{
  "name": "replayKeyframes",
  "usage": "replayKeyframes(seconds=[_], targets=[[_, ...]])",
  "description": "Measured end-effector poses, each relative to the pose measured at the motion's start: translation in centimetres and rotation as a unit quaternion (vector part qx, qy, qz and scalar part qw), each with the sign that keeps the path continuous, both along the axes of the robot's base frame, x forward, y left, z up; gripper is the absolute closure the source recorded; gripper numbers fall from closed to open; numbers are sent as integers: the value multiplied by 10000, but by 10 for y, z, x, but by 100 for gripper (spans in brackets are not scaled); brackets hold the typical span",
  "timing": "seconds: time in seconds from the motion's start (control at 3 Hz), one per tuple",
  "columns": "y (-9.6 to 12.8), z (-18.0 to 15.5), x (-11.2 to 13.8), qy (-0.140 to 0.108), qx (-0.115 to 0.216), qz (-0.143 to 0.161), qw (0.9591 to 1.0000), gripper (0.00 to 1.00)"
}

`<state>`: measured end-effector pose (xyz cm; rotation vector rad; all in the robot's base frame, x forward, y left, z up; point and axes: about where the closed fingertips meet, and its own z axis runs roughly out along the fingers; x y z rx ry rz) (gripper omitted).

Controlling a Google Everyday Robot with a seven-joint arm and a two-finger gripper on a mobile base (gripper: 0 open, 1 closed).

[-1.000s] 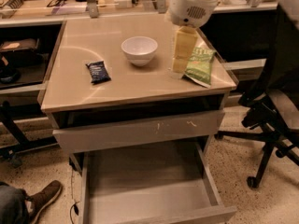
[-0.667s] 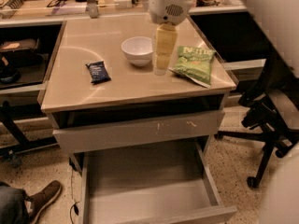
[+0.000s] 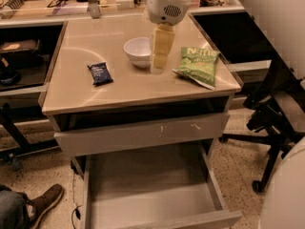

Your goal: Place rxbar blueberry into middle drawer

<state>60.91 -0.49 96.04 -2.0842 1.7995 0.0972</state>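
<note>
Pale-yellow pincer (image 3: pixel 159 63), grip state unclear, had shifted left from green chip bag (image 3: pixel 198 66) to beside white bowl (image 3: pixel 138 51), nearing untouched dark-navy rxbar blueberry (image 3: pixel 100 73) on beige tabletop (image 3: pixel 124 92); grey middle drawer (image 3: pixel 147 194) stood open.

The beige tabletop (image 3: pixel 133 87) is carrying three things. The rxbar blueberry (image 3: pixel 100 73) is lying flat on its left half, well apart from the rest. A white bowl (image 3: pixel 138 51) is sitting upright near the middle, toward the far side. A green chip bag (image 3: pixel 198 66) is lying on the right, near the edge. The gripper (image 3: pixel 159 66) is hanging over the tabletop just right of the bowl, between bowl and bag.
</note>
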Motion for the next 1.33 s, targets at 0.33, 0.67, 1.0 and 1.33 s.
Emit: replayKeyframes(seconds=[0.33, 0.67, 1.0, 1.33], targets=[[23, -14, 31, -24, -62, 386, 9992, 0], [59, -24, 65, -25, -49, 796, 9968, 0], [90, -47, 87, 113, -1, 1047, 9944, 0], [96, -47, 97, -18, 102, 1004, 9949, 0]])
